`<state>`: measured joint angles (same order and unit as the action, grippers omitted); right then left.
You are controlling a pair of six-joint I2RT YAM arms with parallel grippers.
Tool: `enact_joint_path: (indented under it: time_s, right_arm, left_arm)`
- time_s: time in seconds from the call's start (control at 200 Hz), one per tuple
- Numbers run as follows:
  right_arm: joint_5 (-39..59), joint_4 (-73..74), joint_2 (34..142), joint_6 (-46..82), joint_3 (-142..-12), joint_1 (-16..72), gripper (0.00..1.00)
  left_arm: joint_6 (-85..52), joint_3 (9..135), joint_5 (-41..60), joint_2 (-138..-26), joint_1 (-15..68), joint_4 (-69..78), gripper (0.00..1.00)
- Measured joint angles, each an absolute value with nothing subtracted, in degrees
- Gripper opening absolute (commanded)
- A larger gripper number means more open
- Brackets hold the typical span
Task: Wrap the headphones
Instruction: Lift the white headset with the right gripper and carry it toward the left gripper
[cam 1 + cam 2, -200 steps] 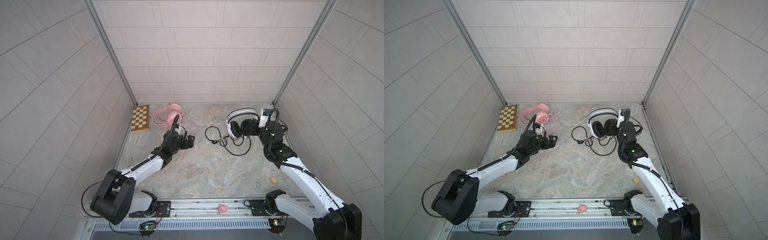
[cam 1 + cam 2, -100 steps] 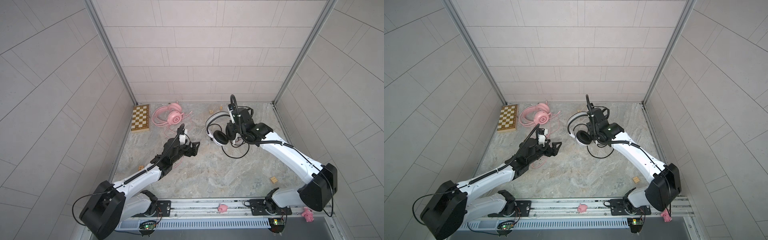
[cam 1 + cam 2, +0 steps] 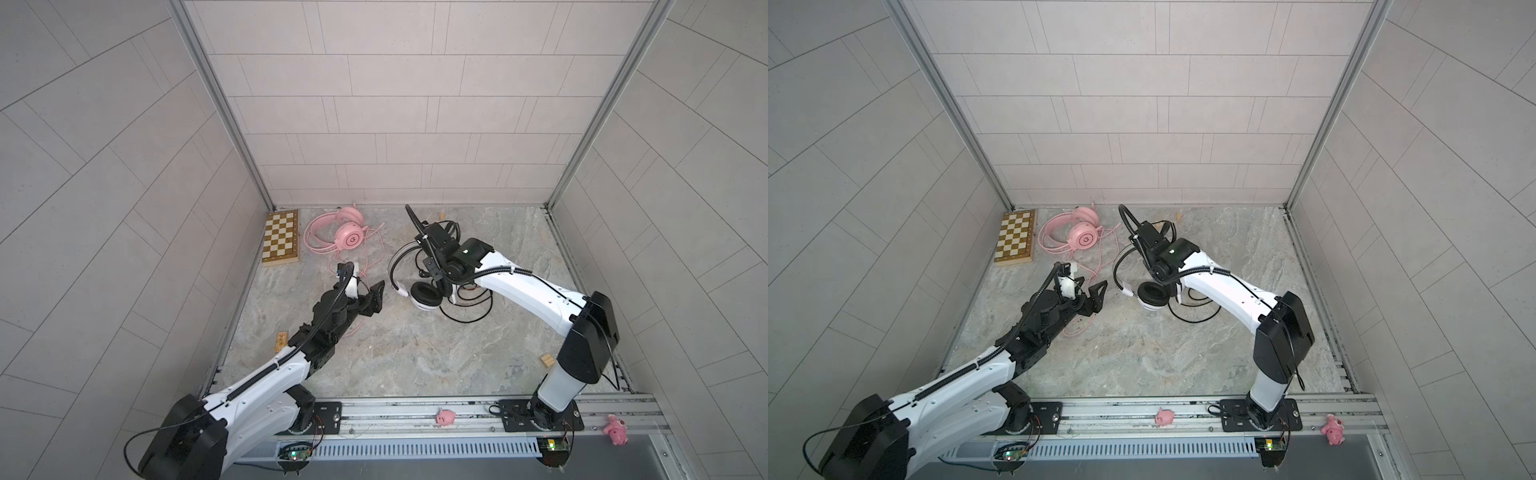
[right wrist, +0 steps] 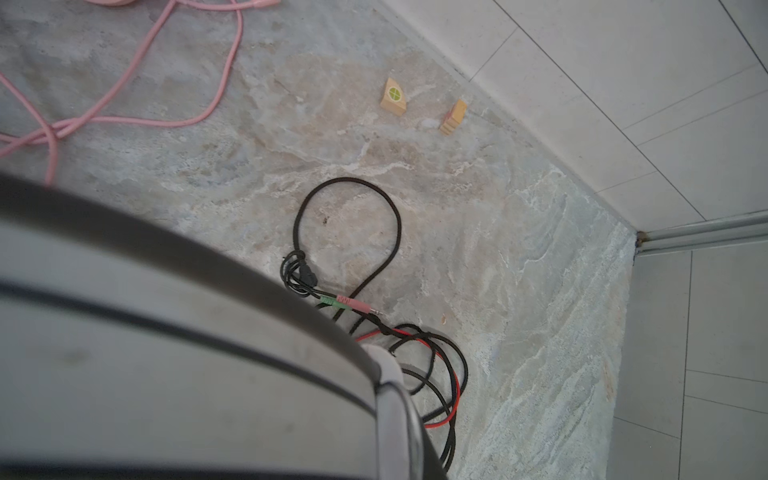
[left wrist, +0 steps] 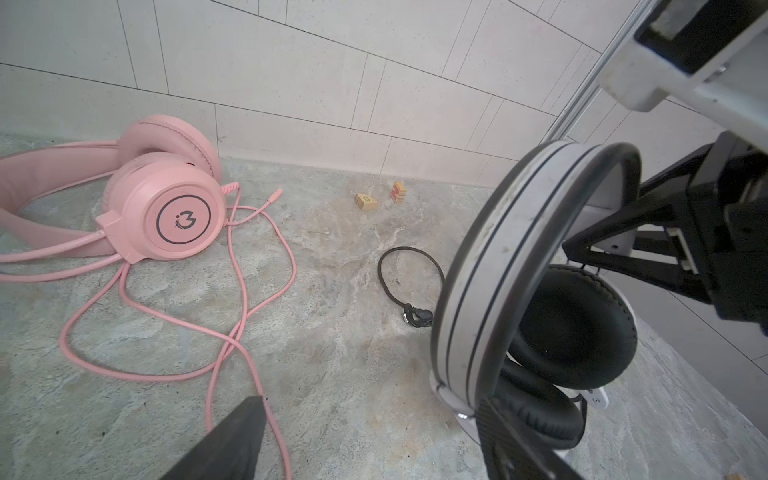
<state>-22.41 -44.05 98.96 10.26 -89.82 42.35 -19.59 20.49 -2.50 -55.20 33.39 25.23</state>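
Near the middle of the worktop [image 3: 415,353], my right claw [image 3: 433,272] looks clamped on the white headphones [image 3: 424,296] by their band, black cable [image 3: 469,318] loose beneath, my left claw [image 3: 368,293] spread empty nearby, pink headphones [image 3: 349,239] and pink cable [image 3: 376,253] sprawled by the back wall [image 3: 395,166]: no wrapping done yet, I judge.

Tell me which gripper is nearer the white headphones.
Right. The right gripper is closed on the headband of the white headphones. The left gripper stands open beside them, apart, above the pink cable.
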Motion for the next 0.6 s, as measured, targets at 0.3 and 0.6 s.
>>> enact_joint_path:
  time_s: [0.3,0.6]
  right_arm:
    - [-24.16,-51.22,110.04,12.56,-102.3,46.28,0.0]
    - [-24.16,-54.43,111.04,11.53,-106.61,50.15,0.0]
  left_arm:
    - [-19.44,21.93,-2.74,-59.75,33.69,24.25,0.81]
    - [-19.49,22.94,-13.67,-61.3,33.82,21.02,0.8]
